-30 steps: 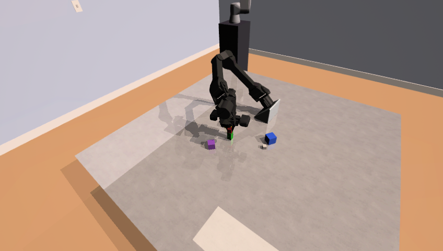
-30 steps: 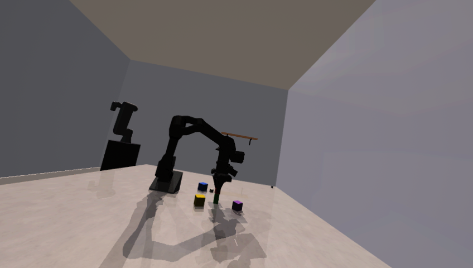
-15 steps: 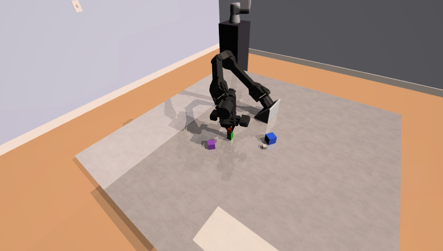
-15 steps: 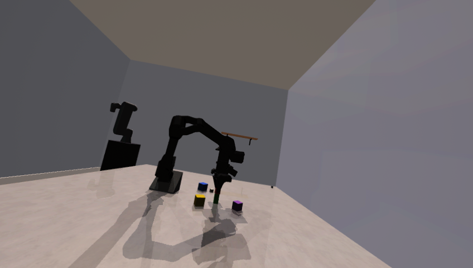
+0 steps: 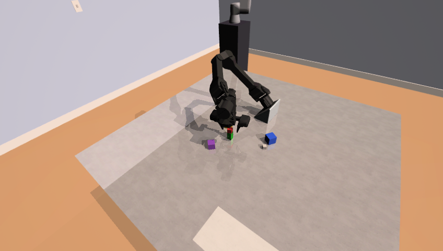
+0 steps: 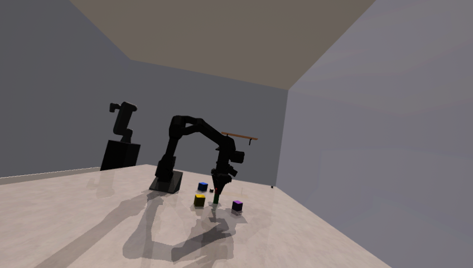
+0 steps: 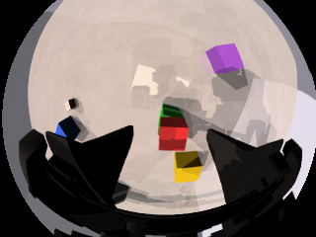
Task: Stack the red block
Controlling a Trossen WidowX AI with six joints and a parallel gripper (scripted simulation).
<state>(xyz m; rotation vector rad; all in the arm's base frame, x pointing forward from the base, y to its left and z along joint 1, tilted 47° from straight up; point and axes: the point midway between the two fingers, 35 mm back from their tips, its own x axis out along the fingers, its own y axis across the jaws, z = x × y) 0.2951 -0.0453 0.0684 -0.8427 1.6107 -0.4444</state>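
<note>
The red block (image 5: 229,130) (image 7: 174,134) (image 6: 215,190) sits on top of the green tower (image 5: 230,135) (image 7: 170,111) (image 6: 215,198), which stands upright. My gripper (image 5: 230,126) (image 7: 172,132) (image 6: 218,189) hangs right over the stack with its fingers spread wide. The red block lies between the fingers with a clear gap on each side in the wrist view. Nothing is held.
A yellow block (image 6: 199,200) (image 7: 188,165) lies close beside the tower. A purple block (image 5: 211,144) (image 6: 236,205) (image 7: 224,58), a blue block (image 5: 270,138) (image 6: 202,186) (image 7: 66,128) and a tiny pale block (image 5: 264,146) lie around it. The arm's base (image 5: 269,112) stands behind.
</note>
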